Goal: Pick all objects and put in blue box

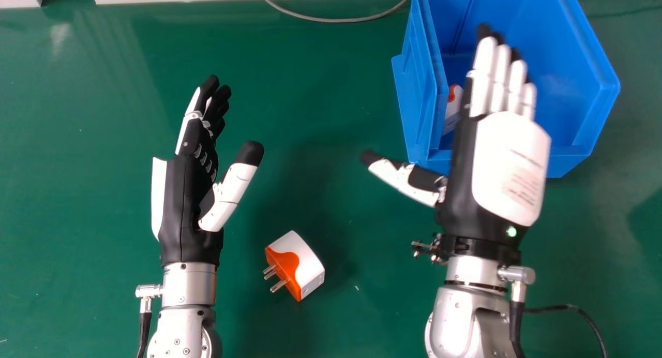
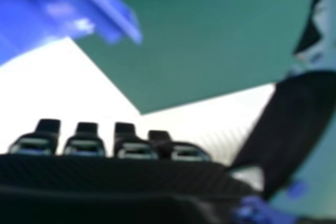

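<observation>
– Right hand point(image 1: 509, 166) first, since it looms nearest the camera. How does it stand?

– Wide. Its back faces up, the fingers reach straight over the blue box point(image 1: 579, 78), and the thumb juts out sideways towards the other hand. A small green light point(image 1: 511, 231) glows near the wrist.

– And the left hand point(image 1: 189, 197)?

– Wide as well, over at the left of the head view. It is turned on edge, its fingers lightly relaxed and its thumb held well away from them.

– So where's the plug adapter point(image 1: 305, 259)?

– On the green table point(image 1: 331, 120), between the two arms, about level with the wrists. White and orange, tilted slantwise, metal prongs pointing to the left. Both hands are apart from it.

– Anything in the box?

– Yes, a white and orange object point(image 1: 452, 107) by the left wall, partly hidden by that wall and the right hand. I can't tell its full shape.

– What's beyond?

– A grey cable point(image 1: 336, 20) curving along the table's far side, up to the box's left wall
</observation>
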{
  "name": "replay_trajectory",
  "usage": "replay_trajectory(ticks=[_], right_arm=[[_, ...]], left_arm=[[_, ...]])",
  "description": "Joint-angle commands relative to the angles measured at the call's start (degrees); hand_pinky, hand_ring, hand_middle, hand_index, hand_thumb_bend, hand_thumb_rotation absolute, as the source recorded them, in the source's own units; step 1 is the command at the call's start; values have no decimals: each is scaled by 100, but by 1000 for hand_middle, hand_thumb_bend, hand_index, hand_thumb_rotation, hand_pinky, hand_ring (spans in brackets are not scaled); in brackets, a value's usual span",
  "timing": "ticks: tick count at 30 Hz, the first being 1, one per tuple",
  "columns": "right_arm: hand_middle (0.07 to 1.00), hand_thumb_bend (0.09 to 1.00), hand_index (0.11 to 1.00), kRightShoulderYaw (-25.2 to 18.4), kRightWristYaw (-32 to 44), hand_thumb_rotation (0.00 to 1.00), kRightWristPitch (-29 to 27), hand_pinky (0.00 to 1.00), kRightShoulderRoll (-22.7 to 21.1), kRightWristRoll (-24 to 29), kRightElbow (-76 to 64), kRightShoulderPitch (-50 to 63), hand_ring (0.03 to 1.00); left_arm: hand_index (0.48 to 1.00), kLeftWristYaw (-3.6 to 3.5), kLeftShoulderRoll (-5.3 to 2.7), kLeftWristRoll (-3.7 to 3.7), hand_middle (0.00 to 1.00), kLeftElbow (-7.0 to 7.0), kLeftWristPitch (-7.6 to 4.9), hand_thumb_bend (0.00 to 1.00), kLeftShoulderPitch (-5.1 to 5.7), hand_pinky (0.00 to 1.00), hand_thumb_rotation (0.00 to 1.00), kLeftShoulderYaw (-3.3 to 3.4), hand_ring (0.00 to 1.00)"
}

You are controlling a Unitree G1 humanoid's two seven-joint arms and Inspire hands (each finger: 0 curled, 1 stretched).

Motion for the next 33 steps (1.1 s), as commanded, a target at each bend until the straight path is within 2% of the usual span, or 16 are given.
replay_trajectory(ticks=[1, 10, 12, 15, 17, 23, 26, 28, 33], right_arm=[[1000, 818, 1000, -27, -513, 362, -403, 996, -39, -3, 174, -227, 1000], [1000, 872, 1000, 64, -1278, 337, -1718, 1000, -571, -112, 884, -651, 1000], [1000, 884, 1000, 120, -1364, 342, -2014, 1000, -733, -162, 987, -745, 1000], [1000, 896, 1000, 216, -1499, 348, -2513, 1000, -928, -195, 1142, -881, 1000], [1000, 932, 1000, 315, -1428, 384, -2951, 980, -1123, -176, 1201, -974, 1000], [1000, 971, 1000, 460, -466, 438, -4147, 915, -1585, 311, 1045, -1017, 988], [997, 982, 1000, 509, 698, 439, -4749, 881, -1793, 1120, 910, -978, 967], [993, 986, 1000, 512, 1316, 434, -5055, 869, -1854, 1578, 883, -973, 957], [965, 996, 1000, 416, 2486, 389, -5292, 833, -1901, 2178, 748, -908, 930]], left_arm=[[910, -2, -23, 33, 908, -116, -51, 911, 17, 955, 659, -23, 928], [906, 67, -29, 91, 909, -120, -63, 927, 27, 949, 662, -20, 925], [906, 65, -27, 87, 910, -122, -67, 926, 33, 948, 663, -23, 925], [906, 31, -33, 43, 911, -125, -72, 926, 33, 948, 664, -19, 926], [908, 16, -35, 24, 911, -139, -58, 923, 37, 955, 662, -16, 929], [913, 32, -8, 67, 915, -126, -96, 918, 38, 966, 664, -6, 935], [913, 39, -1, 85, 914, -107, -106, 913, 32, 965, 666, -9, 934], [912, -36, -16, 9, 913, -99, -114, 911, 24, 964, 666, -10, 934], [915, -131, -29, -87, 916, -110, -87, 912, 20, 971, 661, 5, 937]])
